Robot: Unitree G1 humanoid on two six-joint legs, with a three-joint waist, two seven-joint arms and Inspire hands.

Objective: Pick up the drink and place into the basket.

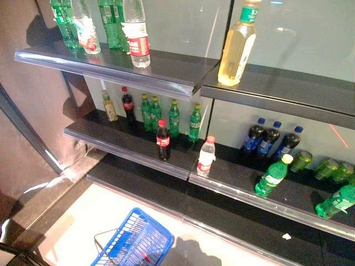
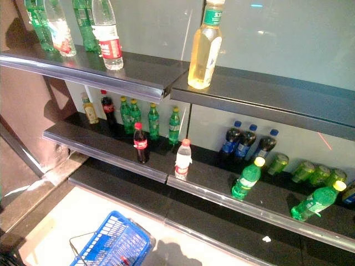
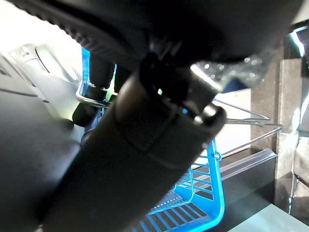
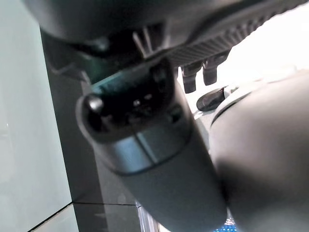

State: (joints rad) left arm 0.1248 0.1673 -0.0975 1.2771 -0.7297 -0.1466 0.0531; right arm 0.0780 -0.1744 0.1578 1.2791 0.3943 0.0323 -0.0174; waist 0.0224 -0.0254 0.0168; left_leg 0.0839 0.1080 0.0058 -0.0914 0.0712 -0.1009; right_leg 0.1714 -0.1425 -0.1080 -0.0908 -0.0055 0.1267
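A small cola bottle (image 1: 163, 140) stands straight up, cap on top, at the near edge of the middle shelf (image 1: 127, 145). A white bottle (image 1: 206, 157) stands just to its right. The blue basket (image 1: 135, 241) hangs low and near. Something small and red shows inside it. The left hand (image 3: 96, 92) curls its fingers round the basket's wire handle (image 3: 241, 121). The right hand (image 4: 203, 77) shows dark fingers, but I cannot tell how they are set.

Before me stand dark shelves (image 1: 138, 149) in tiers, each with a shiny metal front edge (image 1: 111, 69), backed by a pale grey-green wall (image 1: 299, 39). A brown side panel (image 1: 28, 111) closes my left. Below lies a light floor (image 1: 83, 221), with bright glare on it.
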